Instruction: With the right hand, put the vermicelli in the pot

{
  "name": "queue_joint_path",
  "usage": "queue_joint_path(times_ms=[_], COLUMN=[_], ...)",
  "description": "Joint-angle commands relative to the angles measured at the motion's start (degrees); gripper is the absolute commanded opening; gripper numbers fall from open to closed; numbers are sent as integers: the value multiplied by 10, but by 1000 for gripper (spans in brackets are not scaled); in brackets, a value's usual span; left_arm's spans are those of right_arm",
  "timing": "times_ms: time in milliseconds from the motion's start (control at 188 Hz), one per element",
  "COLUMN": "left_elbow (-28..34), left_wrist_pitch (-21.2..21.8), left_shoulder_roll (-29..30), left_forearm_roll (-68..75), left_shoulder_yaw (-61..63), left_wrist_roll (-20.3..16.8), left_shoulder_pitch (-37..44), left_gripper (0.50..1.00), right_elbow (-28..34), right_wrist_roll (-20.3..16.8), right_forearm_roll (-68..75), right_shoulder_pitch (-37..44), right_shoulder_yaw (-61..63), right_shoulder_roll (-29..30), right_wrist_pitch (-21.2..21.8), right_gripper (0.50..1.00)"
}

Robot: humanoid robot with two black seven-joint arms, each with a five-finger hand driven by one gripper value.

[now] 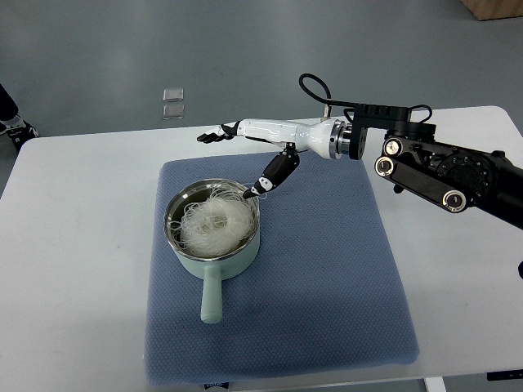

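Observation:
A pale green pot (pixel 214 260) with a straight handle sits on a blue mat (pixel 327 269). White vermicelli (pixel 214 223) lies heaped inside the pot, with a few strands trailing toward the rim. My right hand (pixel 233 155) comes in from the right and hovers above the pot's far edge. Its fingers (pixel 214 134) stretch out flat to the left, and its thumb (pixel 271 176) points down near the pot's rim. The hand holds nothing. The left hand shows only in part, at the left edge.
The mat lies on a white table (pixel 82 245). Two small clear squares (pixel 173 102) lie on the grey floor behind the table. Part of my left hand shows at the left edge. A cardboard box corner (pixel 494 8) is at top right.

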Motion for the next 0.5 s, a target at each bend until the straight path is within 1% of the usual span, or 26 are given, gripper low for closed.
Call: queue_joint_path(times_ms=[0, 144, 261, 384, 496], left_elbow=[0, 0, 0, 0, 0], left_wrist_pitch=[0, 0, 0, 0, 0], left_shoulder_roll=[0, 0, 0, 0, 0], left_forearm_roll=[0, 0, 0, 0, 0], left_shoulder_yaw=[0, 0, 0, 0, 0], left_wrist_roll=[0, 0, 0, 0, 0], left_shoulder_pitch=[0, 1, 1, 1, 0], left_gripper=[1000, 1000, 1000, 1000, 1000], right_elbow=[-2, -36, -72, -116, -163], right_wrist_roll=[0, -7, -32, -70, -124], right_forearm_roll=[12, 110, 244, 408, 564], right_shoulder_pitch=[-2, -27, -50, -70, -81], right_shoulder_yaw=[14, 34, 46, 46, 46], right_shoulder_roll=[-5, -6, -5, -4, -3], right_wrist_pitch=[4, 14, 33, 61, 97], right_gripper=[903, 903, 903, 903, 903])
